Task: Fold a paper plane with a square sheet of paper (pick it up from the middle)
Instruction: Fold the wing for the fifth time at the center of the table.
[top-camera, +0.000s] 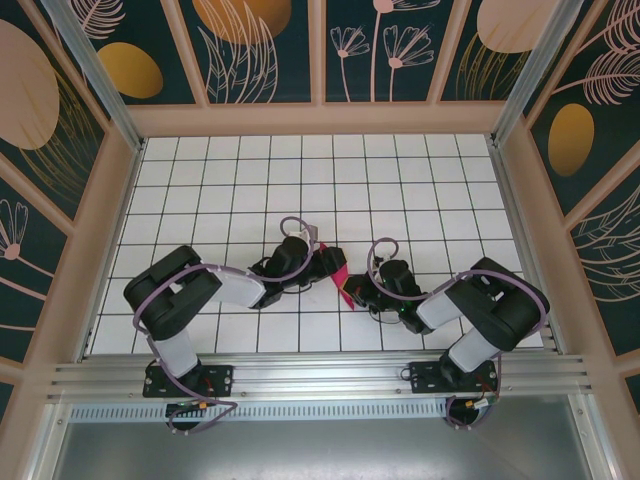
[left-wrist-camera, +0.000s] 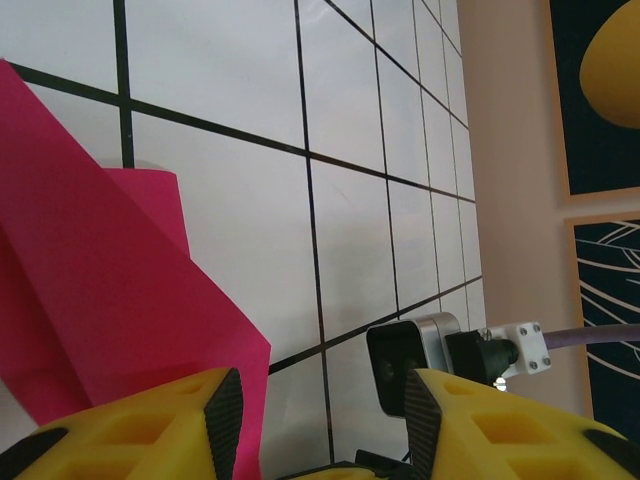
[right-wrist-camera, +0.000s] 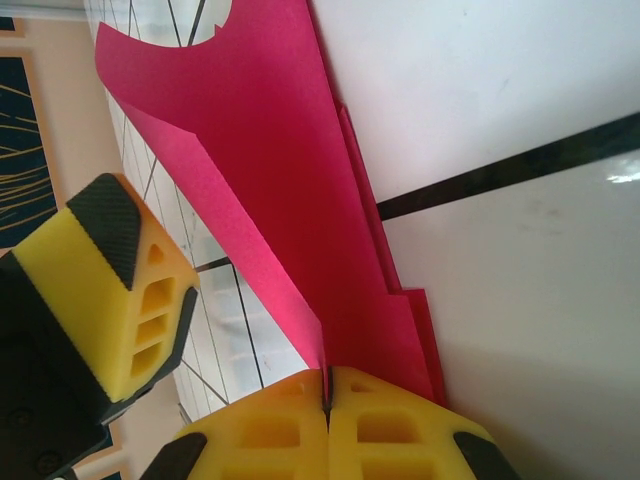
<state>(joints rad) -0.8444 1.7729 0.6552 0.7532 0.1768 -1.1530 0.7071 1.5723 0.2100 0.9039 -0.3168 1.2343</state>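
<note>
The magenta-pink sheet of paper (top-camera: 341, 281), creased into a long narrow shape with stacked folded layers, stands between the two arms at the table's middle. My right gripper (right-wrist-camera: 328, 398) is shut on the paper (right-wrist-camera: 290, 200), pinching one thin raised flap at its near end while the other layers rest on the tiles. My left gripper (left-wrist-camera: 322, 425) is open beside the paper (left-wrist-camera: 110, 290), whose edge passes just inside the left fingertip (left-wrist-camera: 226, 418); nothing sits between the pads. From above, the left gripper (top-camera: 322, 264) and the right gripper (top-camera: 358, 291) nearly meet at the paper.
White tiled table (top-camera: 300, 180) with black grid lines, walled by pale frames and patterned panels. The right arm's wrist camera (left-wrist-camera: 405, 362) is close ahead of my left fingers. A left finger (right-wrist-camera: 110, 285) hangs just left of the raised flap.
</note>
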